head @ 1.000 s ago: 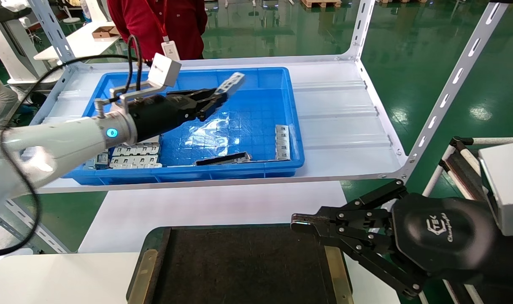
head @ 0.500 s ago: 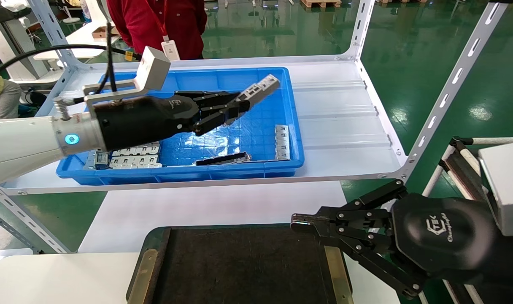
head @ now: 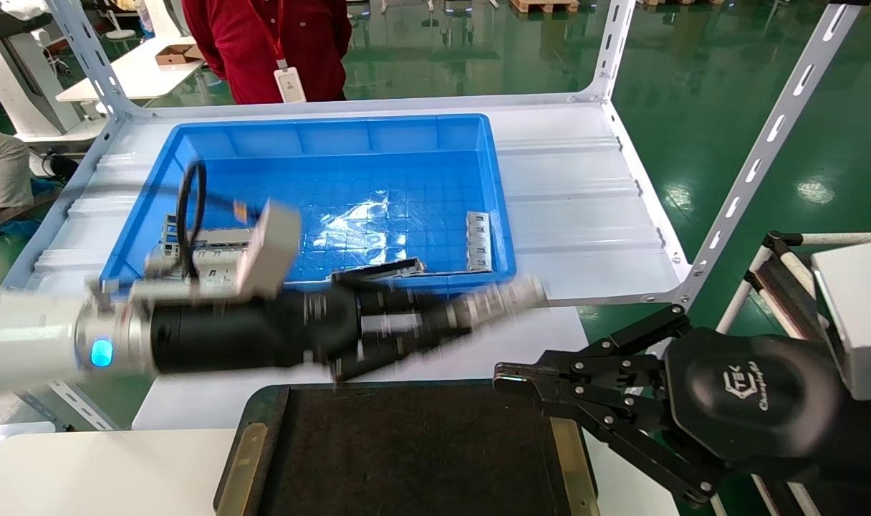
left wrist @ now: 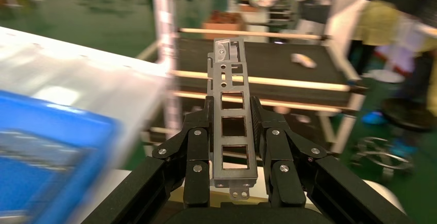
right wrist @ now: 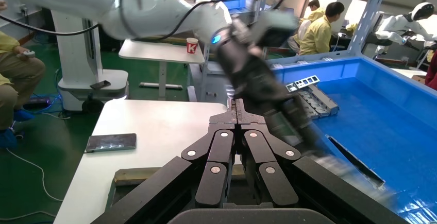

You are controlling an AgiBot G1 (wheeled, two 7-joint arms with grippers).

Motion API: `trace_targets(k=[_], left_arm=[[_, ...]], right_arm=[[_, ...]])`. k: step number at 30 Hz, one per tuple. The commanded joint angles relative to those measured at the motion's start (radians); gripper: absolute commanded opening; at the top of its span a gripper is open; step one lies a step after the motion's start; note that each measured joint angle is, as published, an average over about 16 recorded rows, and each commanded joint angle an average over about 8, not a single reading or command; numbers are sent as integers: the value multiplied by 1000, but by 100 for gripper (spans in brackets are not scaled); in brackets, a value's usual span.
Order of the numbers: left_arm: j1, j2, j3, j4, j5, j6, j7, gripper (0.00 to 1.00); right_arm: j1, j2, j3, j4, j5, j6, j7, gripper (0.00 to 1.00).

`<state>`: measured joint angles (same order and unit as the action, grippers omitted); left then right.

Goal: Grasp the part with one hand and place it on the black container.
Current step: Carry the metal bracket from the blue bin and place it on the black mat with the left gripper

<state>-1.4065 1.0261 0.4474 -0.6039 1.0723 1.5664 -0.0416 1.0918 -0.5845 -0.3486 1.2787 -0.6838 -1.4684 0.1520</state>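
The part [left wrist: 231, 126], a narrow silver-grey sheet-metal bracket, is clamped between the two black fingers of the left gripper [left wrist: 233, 149]. The pads press on its long edges near one end, so most of its length juts out beyond the fingertips. That grip leaves the flat face free, probably so the bracket can be laid down flat once it is over the tray. Along that face runs a row of rectangular cutouts, with smaller holes and a folded tab toward the far end; the metal is thin, dull and stamped, with two small lugs at the end nearest the palm.

In the head view the left gripper [head: 435, 326] is motion-blurred. The part [head: 503, 299] points out past the fingertips, above the white table between the bin and the tray and not yet over the tray itself.

Just below the fingers lies the black container [head: 407, 459], a wide flat tray with a dark matte, slightly fibrous surface and brass-coloured strips along its sides. Beyond the fingers sits the blue plastic bin [head: 503, 215], its floor moulded in a grid. It holds a second bracket [head: 479, 241] against its wall, a dark flat strip [head: 378, 271], and wider grey plates [head: 206, 247] partly hidden by the arm.

The right gripper [head: 507, 378] is parked at the tray's edge, its black linkage fingers pressed together on nothing.
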Motion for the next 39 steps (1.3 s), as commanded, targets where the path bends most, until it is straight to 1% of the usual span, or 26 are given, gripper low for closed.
trace_targets(k=[1, 6, 12, 17, 23, 26, 29, 35, 39], left_arm=[[67, -24, 10, -113, -37, 2, -44, 0], [230, -72, 33, -300, -36, -82, -145, 0], [408, -100, 46, -440, 14, -278, -253, 0], [533, -87, 51, -502, 82, -507, -343, 0], [659, -17, 68, -555, 202, -840, -449, 0], [696, 28, 83, -567, 255, -979, -520, 0], [711, 73, 100, -559, 298, -1085, -594, 0], [706, 162, 128, -497, 365, -1250, -718, 0], [695, 221, 137, -436, 389, -1339, -784, 0]], right_arm=[[0, 0, 0, 0, 0, 0, 0, 0], [0, 0, 0, 0, 0, 0, 0, 0], [0, 0, 0, 0, 0, 0, 0, 0], [0, 0, 0, 0, 0, 0, 0, 0], [0, 0, 0, 0, 0, 0, 0, 0], [0, 0, -1, 0, 0, 0, 0, 0], [0, 0, -1, 0, 0, 0, 0, 0], [0, 0, -1, 0, 0, 0, 0, 0], [0, 0, -1, 0, 1, 0, 0, 0]])
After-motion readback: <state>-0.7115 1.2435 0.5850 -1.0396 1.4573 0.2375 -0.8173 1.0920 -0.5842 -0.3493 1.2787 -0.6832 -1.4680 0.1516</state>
